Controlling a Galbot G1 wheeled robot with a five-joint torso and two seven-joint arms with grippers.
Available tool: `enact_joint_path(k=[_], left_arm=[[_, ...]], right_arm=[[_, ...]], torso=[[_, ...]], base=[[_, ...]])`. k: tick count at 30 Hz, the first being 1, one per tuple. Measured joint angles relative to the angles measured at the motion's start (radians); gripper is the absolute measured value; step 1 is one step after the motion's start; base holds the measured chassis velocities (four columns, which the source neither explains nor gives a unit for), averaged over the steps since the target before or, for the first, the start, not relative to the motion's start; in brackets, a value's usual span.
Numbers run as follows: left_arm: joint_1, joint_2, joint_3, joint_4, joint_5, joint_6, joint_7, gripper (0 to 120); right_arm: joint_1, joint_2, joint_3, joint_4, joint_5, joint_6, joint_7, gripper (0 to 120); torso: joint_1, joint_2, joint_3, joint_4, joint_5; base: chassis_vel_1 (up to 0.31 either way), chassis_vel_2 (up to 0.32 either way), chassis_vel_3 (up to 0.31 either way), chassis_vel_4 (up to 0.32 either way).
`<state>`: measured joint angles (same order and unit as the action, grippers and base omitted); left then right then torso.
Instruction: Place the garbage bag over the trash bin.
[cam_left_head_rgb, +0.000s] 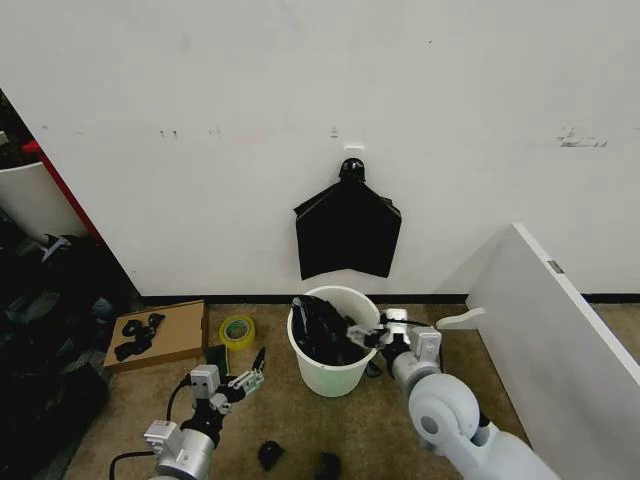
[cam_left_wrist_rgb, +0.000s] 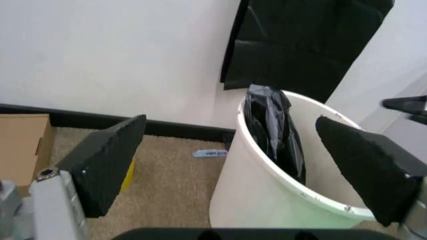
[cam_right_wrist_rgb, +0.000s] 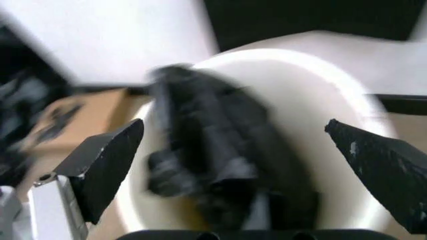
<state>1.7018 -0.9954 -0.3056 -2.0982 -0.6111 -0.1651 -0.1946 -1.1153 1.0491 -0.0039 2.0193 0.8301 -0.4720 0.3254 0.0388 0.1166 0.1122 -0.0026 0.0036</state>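
Head view: garbage bag (cam_left_head_rgb: 322, 330) bunched inside trash bin (cam_left_head_rgb: 330, 375); both tools apparently spread.

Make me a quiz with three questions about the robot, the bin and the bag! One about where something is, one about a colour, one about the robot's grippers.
1. Where is the garbage bag?
A. Bunched up inside the trash bin
B. Flat on the carpet
C. On the cardboard box

2. What colour is the trash bin?
A. Red
B. White
C. Green

3. How are the fingers of the right gripper at the bin's rim?
A. Shut on the bag
B. Shut on the rim
C. Open, holding nothing

Answers:
1. A: the crinkled black plastic sits inside the bin, sticking up a little past its rim.
2. B: its walls and rolled rim are white.
3. C: the right wrist view shows both fingers spread wide over the bin's mouth, with the bag between them untouched. The left gripper is open too, beside the bin above the carpet.
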Motion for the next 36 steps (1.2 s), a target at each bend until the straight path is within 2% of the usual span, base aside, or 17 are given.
enact_joint_path(k=[4,12,14,16,19,21,26,28,32,35,36], left_arm=[[0.008,-0.002,-0.004,0.004,0.007,-0.009,0.004,100],[0.028,-0.009,-0.023,0.006,0.007,-0.023,0.007,100],[0.028,-0.013,-0.023,0.009,0.008,-0.026,0.007,100],[0.027,-0.016,-0.022,0.009,0.009,-0.026,0.007,100],[0.018,-0.022,-0.015,0.011,0.009,-0.026,0.007,100],[0.016,-0.023,-0.014,0.011,0.009,-0.026,0.008,100],[0.012,-0.023,-0.011,0.013,0.009,-0.025,0.008,100],[0.010,-0.024,-0.011,0.015,0.008,-0.025,0.008,100],[0.009,-0.027,-0.012,0.018,0.008,-0.025,0.008,100],[0.007,-0.038,-0.011,0.025,0.007,-0.026,0.009,100],[0.007,-0.038,-0.011,0.025,0.007,-0.026,0.009,100]], right_arm=[[0.057,0.023,-0.040,-0.056,0.050,-0.028,-0.046,100],[0.143,0.082,-0.117,-0.179,0.101,-0.057,-0.037,99],[0.172,0.099,-0.134,-0.231,0.120,-0.055,-0.027,90],[0.181,0.105,-0.136,-0.246,0.129,-0.054,-0.024,88],[0.217,0.124,-0.146,-0.290,0.144,-0.044,-0.011,72],[0.223,0.127,-0.148,-0.297,0.147,-0.043,-0.009,69],[0.257,0.150,-0.155,-0.331,0.206,-0.051,0.029,51],[0.271,0.165,-0.157,-0.355,0.218,-0.057,0.039,39],[0.280,0.172,-0.162,-0.370,0.211,-0.056,0.037,30],[0.286,0.175,-0.166,-0.376,0.193,-0.052,0.025,15],[0.286,0.175,-0.166,-0.376,0.193,-0.052,0.025,15]], torso=[[0.000,0.000,0.000,-0.0001,-0.0001],[0.000,0.000,0.000,0.0000,-0.0001],[0.000,0.000,0.000,-0.0002,-0.0001],[0.000,0.000,0.000,-0.0001,-0.0001],[0.000,0.000,0.000,-0.0001,-0.0002],[0.000,0.000,0.000,-0.0002,-0.0001],[0.000,0.000,0.000,0.0000,-0.0002],[0.000,0.000,0.000,0.0000,-0.0002],[0.000,0.000,0.000,-0.0001,-0.0002],[0.000,0.000,0.000,-0.0001,-0.0002],[0.000,0.000,0.000,-0.0001,-0.0002]], base=[[0.000,0.000,0.000,0.000],[0.000,0.000,0.000,0.000],[0.000,0.000,0.000,0.000],[0.000,0.000,0.000,0.000],[0.000,0.000,0.000,0.000],[0.000,0.000,0.000,0.000],[0.000,0.000,0.000,0.000],[0.000,0.000,0.000,0.000],[0.000,0.000,0.000,0.000],[0.000,0.000,0.000,0.000],[0.000,0.000,0.000,0.000]])
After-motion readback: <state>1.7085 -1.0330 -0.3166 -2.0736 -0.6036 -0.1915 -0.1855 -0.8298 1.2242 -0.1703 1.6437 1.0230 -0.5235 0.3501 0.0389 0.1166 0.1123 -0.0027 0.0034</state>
